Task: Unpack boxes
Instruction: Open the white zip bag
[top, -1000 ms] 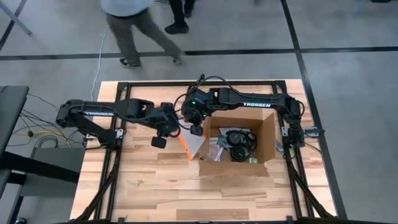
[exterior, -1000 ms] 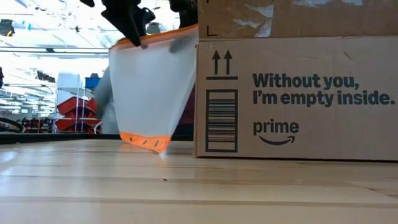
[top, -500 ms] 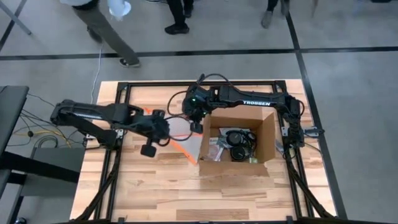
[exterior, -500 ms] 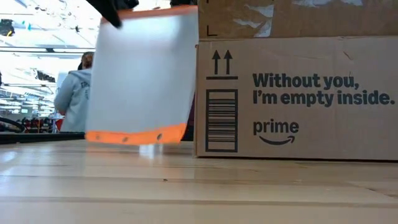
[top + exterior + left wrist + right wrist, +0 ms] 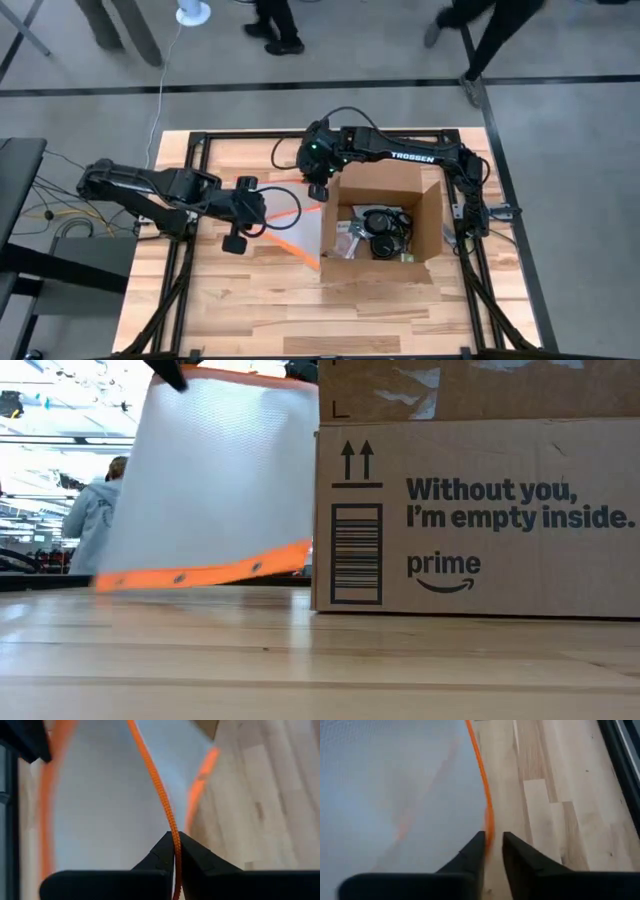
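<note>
The brown cardboard box (image 5: 385, 222) stands open on the table's right half, with black headphones (image 5: 380, 235) and small packets inside. Its printed side with a barcode faces the low view (image 5: 470, 510). A clear pouch with orange edges (image 5: 290, 225) hangs just left of the box, stretched between both grippers (image 5: 215, 480). My left gripper (image 5: 247, 205) is shut on the pouch's left end. My right gripper (image 5: 318, 190) is slightly open at its other end, by the box's far left corner. My left gripper pinches the pouch's orange top edge (image 5: 173, 840) between its two fingertips, with the fingers lying across that edge. The pouch hangs below, spread wide, its lower orange edge (image 5: 200, 572) just above the table. My right gripper has the pouch's orange edge (image 5: 489, 827) between its two fingertips, at the end next to the box. The clear sheet spreads away from the fingers and hangs above the table.
Bare wooden table lies in front of the pouch and box (image 5: 260, 300). A black frame (image 5: 185, 215) runs round the table top. People walk on the floor beyond the far edge (image 5: 490, 25); one shows behind the pouch (image 5: 90, 520).
My left gripper has gone toward the table's left edge, still shut on the pouch's edge. My right gripper has shifted slightly toward the far edge. The pouch has been drawn from a narrow hanging shape into a wide sheet between the grippers.
</note>
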